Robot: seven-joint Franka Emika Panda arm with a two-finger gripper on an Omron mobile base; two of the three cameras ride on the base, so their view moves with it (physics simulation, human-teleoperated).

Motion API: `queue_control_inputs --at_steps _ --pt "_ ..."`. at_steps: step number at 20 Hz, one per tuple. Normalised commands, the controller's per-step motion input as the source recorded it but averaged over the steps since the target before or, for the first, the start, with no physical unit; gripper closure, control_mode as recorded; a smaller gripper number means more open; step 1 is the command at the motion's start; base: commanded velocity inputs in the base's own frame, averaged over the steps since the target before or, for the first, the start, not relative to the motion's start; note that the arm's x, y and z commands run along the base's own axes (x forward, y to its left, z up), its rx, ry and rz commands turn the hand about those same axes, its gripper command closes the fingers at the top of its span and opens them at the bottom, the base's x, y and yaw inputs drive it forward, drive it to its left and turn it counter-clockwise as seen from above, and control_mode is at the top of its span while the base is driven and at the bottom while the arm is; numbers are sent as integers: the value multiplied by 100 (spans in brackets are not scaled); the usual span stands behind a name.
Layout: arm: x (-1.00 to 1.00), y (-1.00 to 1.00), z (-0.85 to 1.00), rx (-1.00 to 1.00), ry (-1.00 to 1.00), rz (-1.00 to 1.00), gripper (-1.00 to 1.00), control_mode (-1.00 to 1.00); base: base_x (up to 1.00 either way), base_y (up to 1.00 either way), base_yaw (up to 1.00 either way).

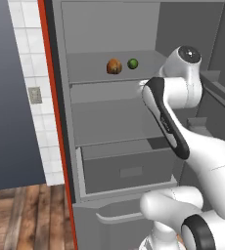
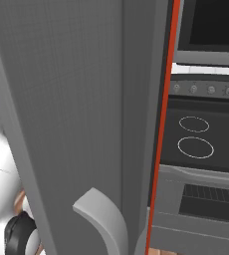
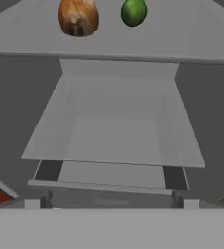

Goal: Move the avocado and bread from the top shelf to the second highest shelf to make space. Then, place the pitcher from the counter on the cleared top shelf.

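Arm [image 1: 175,117] hides the second highest shelf's [image 1: 109,119] right end.

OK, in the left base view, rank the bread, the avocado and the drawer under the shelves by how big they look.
1. The drawer, by far the largest.
2. The bread.
3. The avocado, slightly smaller than the bread beside it.

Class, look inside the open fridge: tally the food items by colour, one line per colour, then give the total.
Orange-brown: 1, the bread on the top shelf
Dark green: 1, the avocado beside it
Total: 2
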Motion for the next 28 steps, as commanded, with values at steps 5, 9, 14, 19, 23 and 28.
queue_control_inputs --at_steps 5,9,14,19,23,28 --pt "16 25 52 1 -24 0 -100 -100 0 0 0" --pt "28 39 44 0 -17 0 -100 -100 0 0 0" --pt "52 32 18 0 -6 0 -100 -100 0 0 0" --pt "62 18 3 4 0 0 -100 -100 0 0 0" --pt "63 20 0 3 4 0 -100 -100 0 0 0" --pt "63 28 0 0 10 0 -100 -100 0 0 0"
